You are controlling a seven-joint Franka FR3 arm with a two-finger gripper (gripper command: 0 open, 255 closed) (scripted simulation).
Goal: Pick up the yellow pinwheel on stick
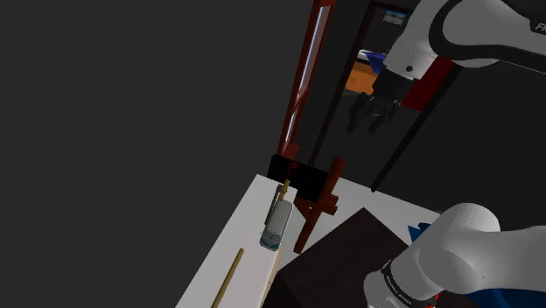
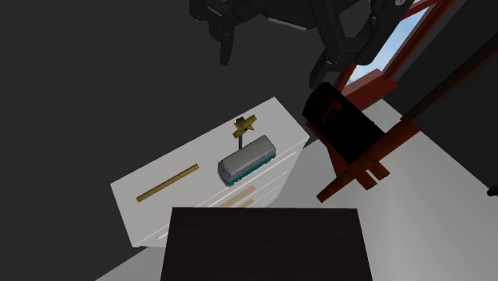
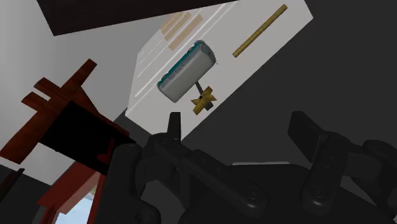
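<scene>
The yellow pinwheel stands upright on a white cabinet top, and its stick goes down beside a grey and teal toy bus. In the wrist view the pinwheel peeks out beside the bus, well beyond the fingertips. In the shoulder view only a bit of the pinwheel shows behind the bus. My gripper hangs high above the cabinet. The gripper is open, its fingers wide apart with nothing between them.
A thin wooden rod lies on the cabinet top beyond the bus. A red-brown wooden frame with a black panel stands close beside the cabinet's pinwheel end. The dark brown stand sits in front.
</scene>
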